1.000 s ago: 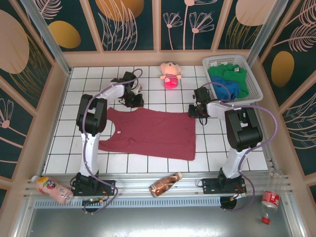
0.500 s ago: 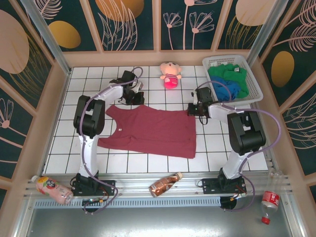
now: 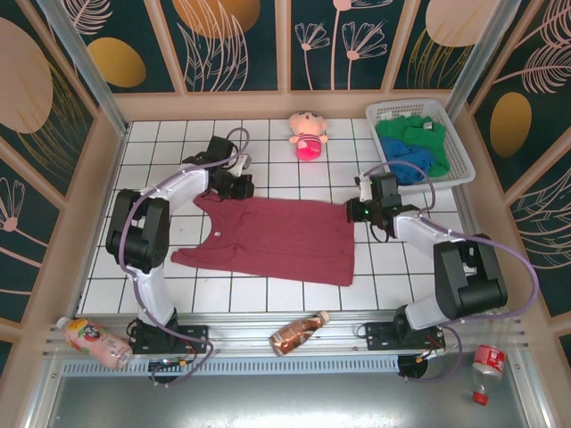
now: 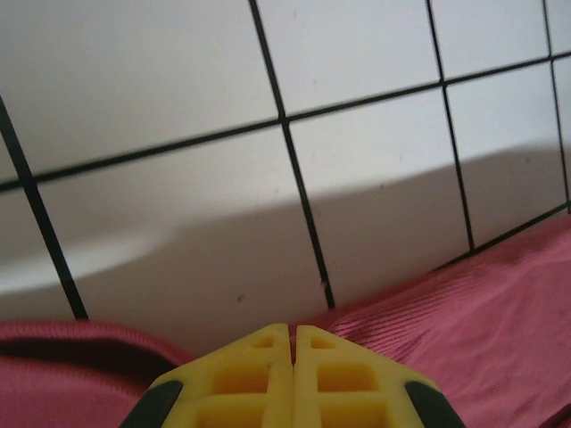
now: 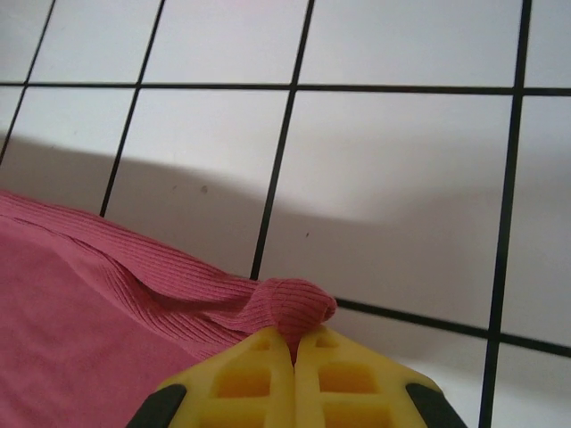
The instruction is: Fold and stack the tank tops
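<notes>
Three tank tops: the maroon tank top [image 3: 268,241] lies spread flat on the white tiled worktop [image 3: 161,134]; the blue tank top [image 3: 409,166] and green tank top [image 3: 401,134] sit crumpled in the basket [image 3: 464,165] at the far right.
Stage: as I judge it, the first fold of the maroon one is about to start, and nothing is stacked yet.
Right hand [image 5: 293,346]: closed tight on a small bunched nub at the maroon top's far right corner.
Left hand [image 4: 293,343]: fingers pressed together at the maroon top's far left edge, with cloth running in under them from both sides; I cannot tell whether any is caught.
Risk, slip: the right pinch holds only a little nub, which could pull free on lifting.
Risk, skew: if just one hand has cloth, the fold would drag crooked and bunch.
Nearby: a plush doll [image 3: 308,134] sits beyond the far edge, apart from the cloth; a backward sweep could nudge it.
</notes>
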Robot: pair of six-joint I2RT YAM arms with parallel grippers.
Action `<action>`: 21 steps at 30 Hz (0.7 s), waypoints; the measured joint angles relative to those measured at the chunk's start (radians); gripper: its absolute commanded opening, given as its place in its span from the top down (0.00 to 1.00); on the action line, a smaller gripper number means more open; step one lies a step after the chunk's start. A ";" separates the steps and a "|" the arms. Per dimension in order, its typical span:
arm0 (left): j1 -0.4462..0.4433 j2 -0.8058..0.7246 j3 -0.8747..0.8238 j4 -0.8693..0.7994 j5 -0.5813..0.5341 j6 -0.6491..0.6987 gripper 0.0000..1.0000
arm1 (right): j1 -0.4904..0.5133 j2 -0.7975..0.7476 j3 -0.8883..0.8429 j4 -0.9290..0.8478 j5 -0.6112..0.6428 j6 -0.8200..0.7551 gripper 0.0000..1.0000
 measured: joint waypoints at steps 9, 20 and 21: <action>0.000 -0.058 -0.113 0.017 0.019 0.003 0.96 | 0.000 -0.078 -0.079 -0.019 -0.029 -0.061 1.00; 0.000 -0.076 -0.179 0.011 0.028 0.011 0.93 | 0.034 -0.078 -0.079 -0.131 0.029 -0.229 0.99; 0.000 -0.076 -0.182 0.012 0.028 0.011 0.93 | 0.044 -0.073 -0.079 -0.135 0.039 -0.243 0.99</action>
